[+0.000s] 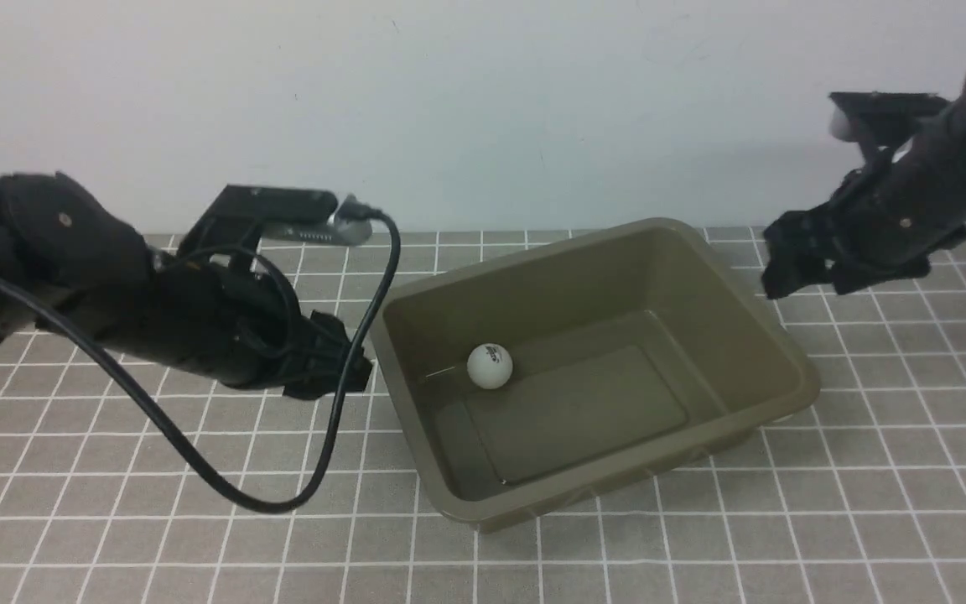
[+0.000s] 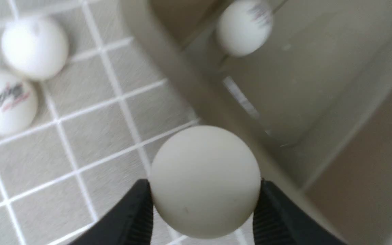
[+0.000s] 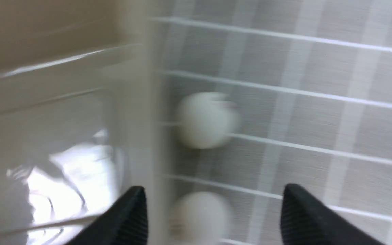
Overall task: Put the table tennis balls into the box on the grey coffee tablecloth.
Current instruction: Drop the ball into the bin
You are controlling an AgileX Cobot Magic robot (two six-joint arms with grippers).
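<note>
Left claw [image 2: 204, 195] gripping one ball [image 2: 205, 170] by the box [image 2: 168, 68], right claw [image 3: 213, 207] wide above two balls [image 3: 208, 119]

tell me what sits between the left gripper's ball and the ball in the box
Only the box rim and side wall separate the held ball from the boxed ball, per the left wrist view.

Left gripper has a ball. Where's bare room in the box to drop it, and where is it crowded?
Inside the box, the floor is bare from the lone ball by the left wall across to the right wall. Crowded outside: two loose balls on the tablecloth near the left gripper, two other balls beside the box by the right gripper.
</note>
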